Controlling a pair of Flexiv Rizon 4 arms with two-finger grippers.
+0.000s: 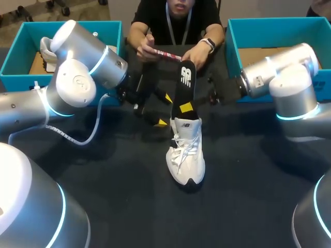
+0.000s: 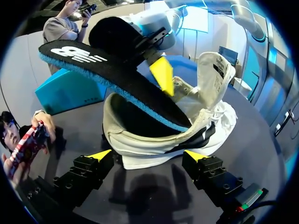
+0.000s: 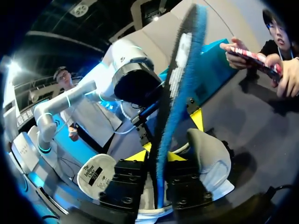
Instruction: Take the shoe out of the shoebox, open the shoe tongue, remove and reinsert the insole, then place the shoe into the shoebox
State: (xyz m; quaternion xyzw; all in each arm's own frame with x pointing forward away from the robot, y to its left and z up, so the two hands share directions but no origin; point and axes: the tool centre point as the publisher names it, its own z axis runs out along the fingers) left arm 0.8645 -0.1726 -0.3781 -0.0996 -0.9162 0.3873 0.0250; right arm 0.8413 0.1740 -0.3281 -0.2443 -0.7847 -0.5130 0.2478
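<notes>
A white shoe (image 1: 185,157) lies mid-table, toe toward me; its side faces my left gripper, and its tongue (image 2: 216,70) is pulled up. A black insole (image 1: 184,85) with a blue underside (image 2: 126,88) stands steeply, its lower end inside the shoe's opening. My right gripper (image 1: 185,107) is shut on the insole (image 3: 180,93), a yellow-tipped finger (image 3: 138,155) against each face. My left gripper (image 2: 148,155) stands open just left of the heel, touching nothing. In the head view the left gripper (image 1: 165,110) is just left of the insole.
A teal shoebox (image 1: 15,62) at the back left holds another shoe (image 1: 48,54). A second teal shoebox (image 1: 232,46) stands at the back right. A person's hands (image 1: 196,54) hold a small object over the far table edge, right behind the insole.
</notes>
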